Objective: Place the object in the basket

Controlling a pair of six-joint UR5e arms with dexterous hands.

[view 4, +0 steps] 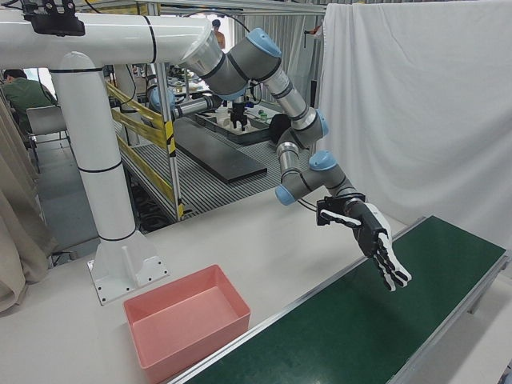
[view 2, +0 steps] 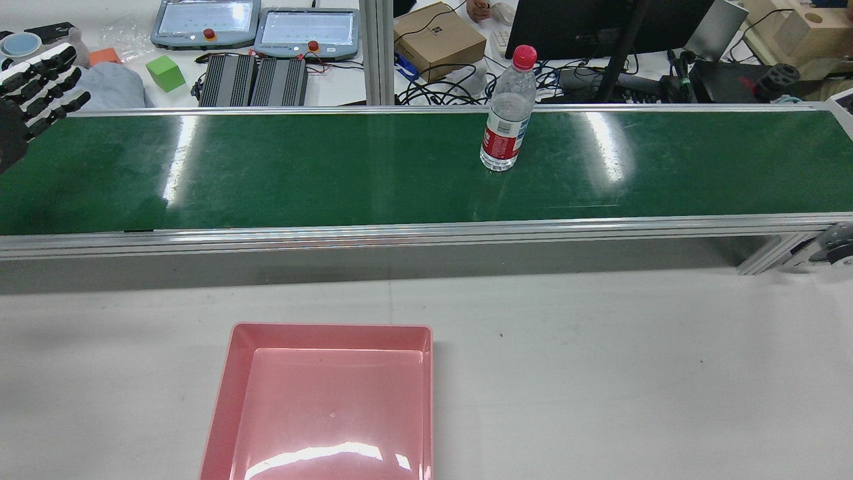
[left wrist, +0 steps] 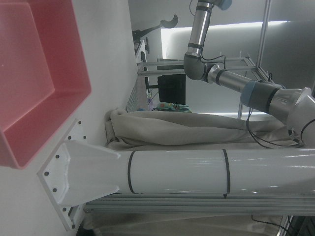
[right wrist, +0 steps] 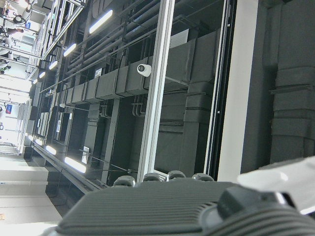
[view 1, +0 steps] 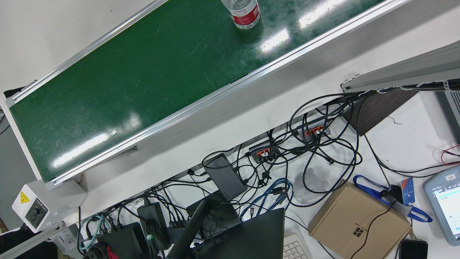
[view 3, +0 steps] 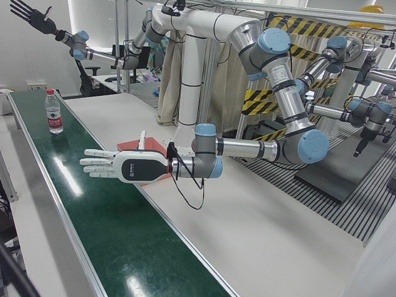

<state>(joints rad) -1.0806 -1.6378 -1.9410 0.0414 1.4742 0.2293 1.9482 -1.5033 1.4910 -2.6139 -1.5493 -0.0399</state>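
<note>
A clear water bottle [view 2: 508,113] with a red cap and red label stands upright on the green conveyor belt [view 2: 320,173]. It also shows in the front view [view 1: 244,12] and far off in the left-front view [view 3: 54,112]. The pink basket [view 2: 330,328] sits empty on the white table before the belt. My left hand [view 3: 120,166] hovers open and flat over the belt's left end, far from the bottle, and shows in the rear view [view 2: 30,93] and the right-front view [view 4: 376,240]. My right hand [view 3: 30,15] is raised high, fingers spread, holding nothing.
Beyond the belt lies a cluttered desk with cables [view 1: 287,169], a cardboard box [view 2: 438,40], teach pendants [view 2: 306,30] and a green cube [view 2: 164,72]. The white pedestal [view 4: 100,200] stands behind the basket [view 4: 200,348]. The belt has raised aluminium rails [view 2: 400,232].
</note>
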